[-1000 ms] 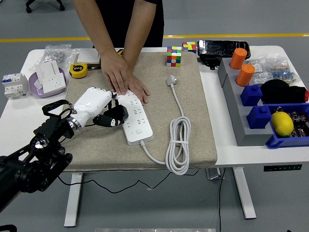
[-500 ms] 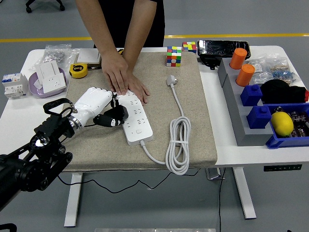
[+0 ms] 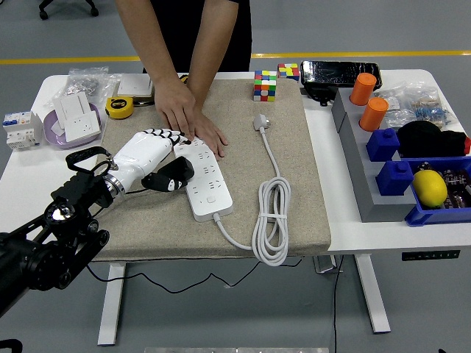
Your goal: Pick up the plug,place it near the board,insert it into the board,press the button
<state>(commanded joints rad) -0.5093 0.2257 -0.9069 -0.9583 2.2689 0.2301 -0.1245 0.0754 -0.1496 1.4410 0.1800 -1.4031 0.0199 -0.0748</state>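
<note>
Now black plug (image 3: 171, 176) clasped in left hand (image 3: 151, 160), touching the board (image 3: 207, 180).

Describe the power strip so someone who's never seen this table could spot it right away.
Look at the beige mat covering the middle of the white table. Left of its centre lies the power strip, between the person's hand and the robot's left hand. It is the only long white bar dotted with socket holes, its white cable coiled alongside.
</note>
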